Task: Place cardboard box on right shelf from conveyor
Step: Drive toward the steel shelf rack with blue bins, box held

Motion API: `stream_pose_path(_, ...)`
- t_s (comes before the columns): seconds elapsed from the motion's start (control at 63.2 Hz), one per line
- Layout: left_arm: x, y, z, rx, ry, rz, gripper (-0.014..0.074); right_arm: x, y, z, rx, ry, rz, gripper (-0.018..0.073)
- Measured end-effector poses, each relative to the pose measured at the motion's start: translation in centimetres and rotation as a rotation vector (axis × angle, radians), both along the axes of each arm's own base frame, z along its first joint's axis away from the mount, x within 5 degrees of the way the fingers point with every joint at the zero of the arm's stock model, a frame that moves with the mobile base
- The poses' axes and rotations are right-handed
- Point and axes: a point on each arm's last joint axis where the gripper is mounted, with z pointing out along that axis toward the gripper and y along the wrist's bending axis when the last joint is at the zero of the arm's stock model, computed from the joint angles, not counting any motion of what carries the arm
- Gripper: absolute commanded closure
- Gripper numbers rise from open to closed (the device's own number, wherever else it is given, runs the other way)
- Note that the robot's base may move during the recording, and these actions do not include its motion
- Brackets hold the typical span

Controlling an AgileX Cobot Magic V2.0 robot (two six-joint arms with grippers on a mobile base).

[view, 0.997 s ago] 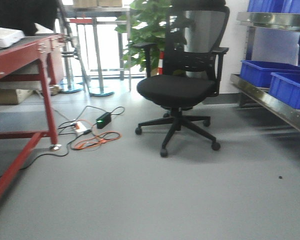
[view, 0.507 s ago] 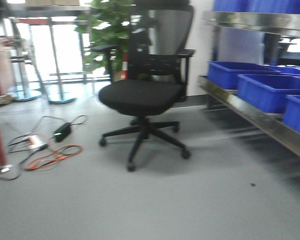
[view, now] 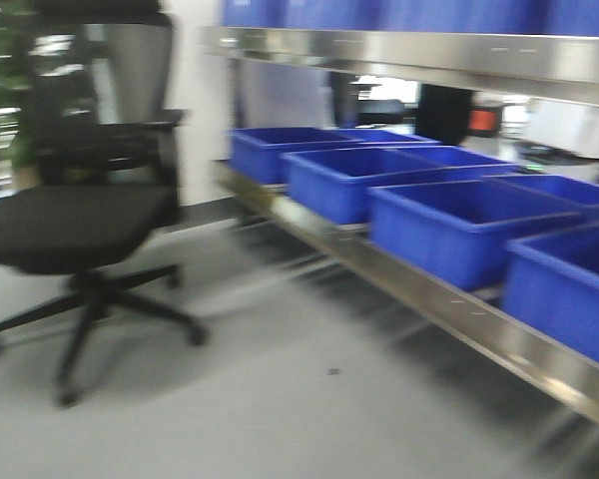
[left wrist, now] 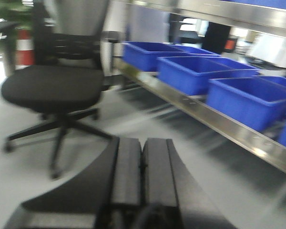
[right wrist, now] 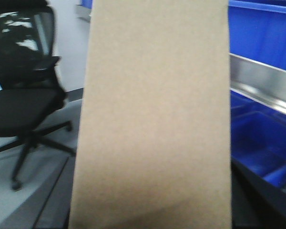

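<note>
Our left hand (left wrist: 142, 143) has its fingers (left wrist: 128, 162) together, and the plain tan box (right wrist: 155, 119) fills the right wrist view before the shelf (view: 429, 299) of blue bins (view: 449, 225), hiding our right hand, whose state we cannot tell.

Floor (view: 280, 419) is plain pale grey with a soft sheen, one tiny dark speck (view: 333, 371) out in the open part. A black mesh-back office chair (view: 70, 225) on castors sits at the left, in front of a white wall (view: 205, 110). Along the right runs a low steel shelf (view: 459, 309) carrying a row of blue plastic bins (view: 459, 225) touching or nearly so. Bit of green plant (left wrist: 9, 12) at the far left. Everything's motion-blurred, light looks even and bright.
</note>
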Motion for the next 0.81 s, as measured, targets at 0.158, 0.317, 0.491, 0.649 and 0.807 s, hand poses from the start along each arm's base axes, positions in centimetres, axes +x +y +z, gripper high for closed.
stream_pose_path(0.158, 0.00, 0.00, 0.00, 0.000, 0.000, 0.000, 0.0715, 0.00, 0.00, 0.00, 0.000, 0.000, 0.000, 0.0356)
stream_pose_path(0.317, 0.00, 0.00, 0.00, 0.000, 0.000, 0.000, 0.0715, 0.00, 0.00, 0.00, 0.000, 0.000, 0.000, 0.0356)
stream_pose_path(0.491, 0.00, 0.00, 0.00, 0.000, 0.000, 0.000, 0.0715, 0.00, 0.00, 0.00, 0.000, 0.000, 0.000, 0.0356)
stream_pose_path(0.649, 0.00, 0.00, 0.00, 0.000, 0.000, 0.000, 0.0715, 0.00, 0.00, 0.00, 0.000, 0.000, 0.000, 0.0356)
stream_pose_path(0.807, 0.00, 0.00, 0.00, 0.000, 0.000, 0.000, 0.0715, 0.00, 0.00, 0.00, 0.000, 0.000, 0.000, 0.0356)
